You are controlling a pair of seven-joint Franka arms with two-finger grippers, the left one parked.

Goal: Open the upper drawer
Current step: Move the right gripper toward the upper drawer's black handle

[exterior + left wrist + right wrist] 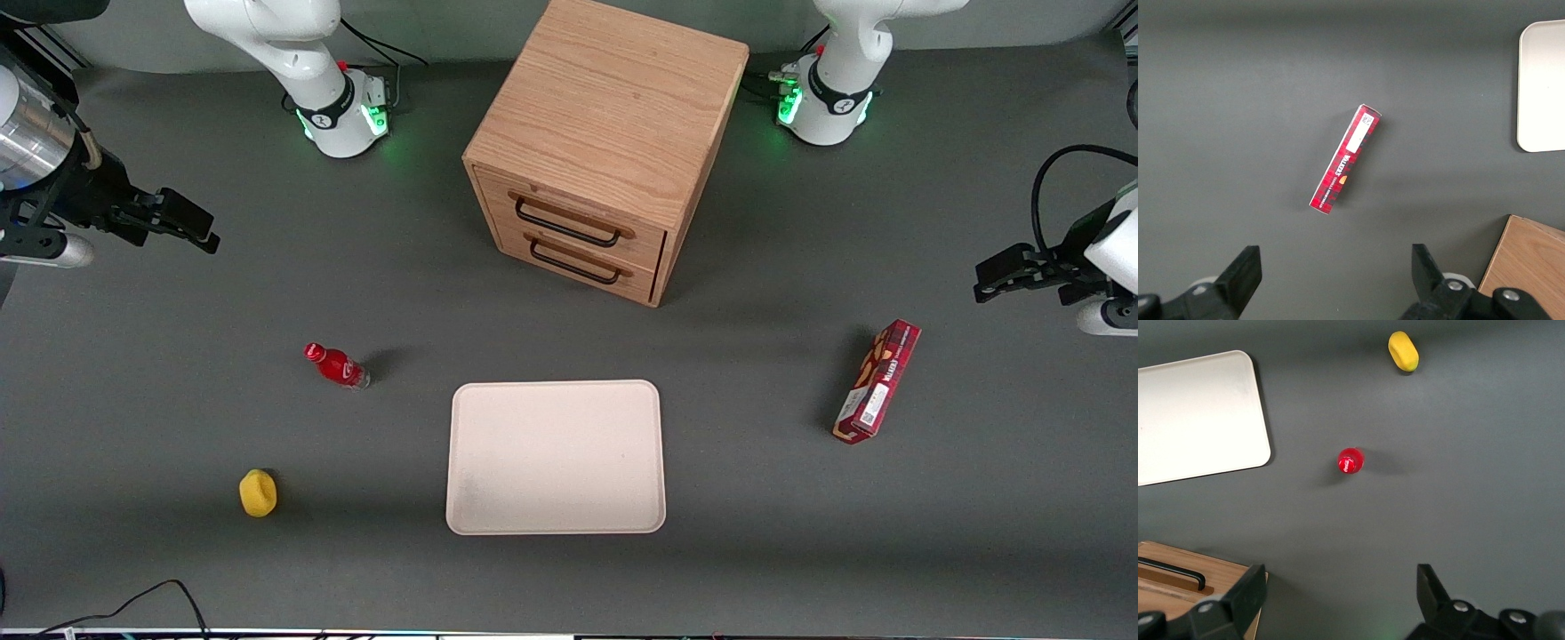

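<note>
Black two-finger pincer (182, 222) hovering high at the working arm's end of the dark grey table (133, 400), fingers spread (holding nothing), well apart from the light oak upper drawer (569, 216), fully closed in the boxy oak cabinet (613, 116).

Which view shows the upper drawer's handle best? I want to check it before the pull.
The front view: the upper drawer faces it, shut, handle fully visible. The right wrist view catches only part of a handle; the left wrist view just a cabinet corner. The gripper is open, far away.
</note>
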